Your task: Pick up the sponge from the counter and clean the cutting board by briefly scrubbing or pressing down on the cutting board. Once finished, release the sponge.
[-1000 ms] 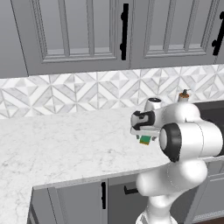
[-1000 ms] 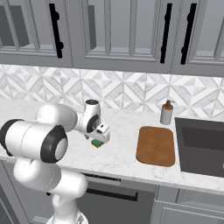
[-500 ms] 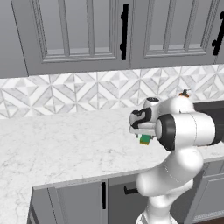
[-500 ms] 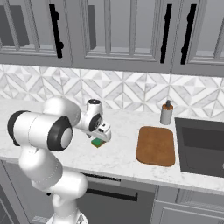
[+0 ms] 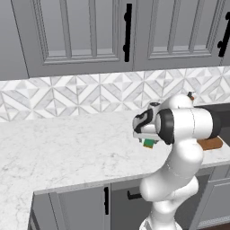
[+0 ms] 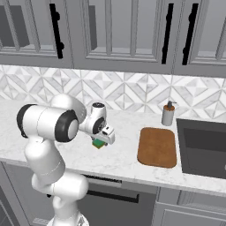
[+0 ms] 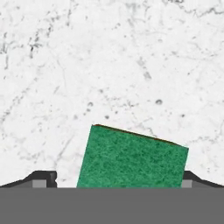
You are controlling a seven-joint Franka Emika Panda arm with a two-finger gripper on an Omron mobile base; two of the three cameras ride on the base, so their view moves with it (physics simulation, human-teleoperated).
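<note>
Gripper [image 7: 117, 181] is open around the sponge [image 7: 133, 158]: in the hand view the two dark fingertips [image 7: 43, 178] are spread wide to the sponge's left and right sides, green face toward the camera, thin orange line along its far edge, block slightly rotated between them. White veined counter [image 7: 109, 61] is filling the background behind it, so the hand is pointing down at the marble.

Going left to right in the right base view: arm's big white and dark joint is sitting at left, gripper [image 6: 100, 142] is hanging just right of it over the counter [image 6: 119, 159], sponge [image 6: 99, 144] is showing as a small green block with a yellow underside under the white hand. Sponge is sitting on the marble. Cutting board [image 6: 157, 146] is lying flat further right, well apart from the sponge, with bare counter between them. Soap dispenser [image 6: 167, 114] is standing just behind the board near the tiled backsplash [image 6: 132, 90], and a dark sink [image 6: 204, 148] is sitting just beside the board's right edge.

Left base view: sponge [image 5: 148, 143] is peeking out green below the hand, arm is covering most of the cutting board [image 5: 211, 143], only its end showing at right
</note>
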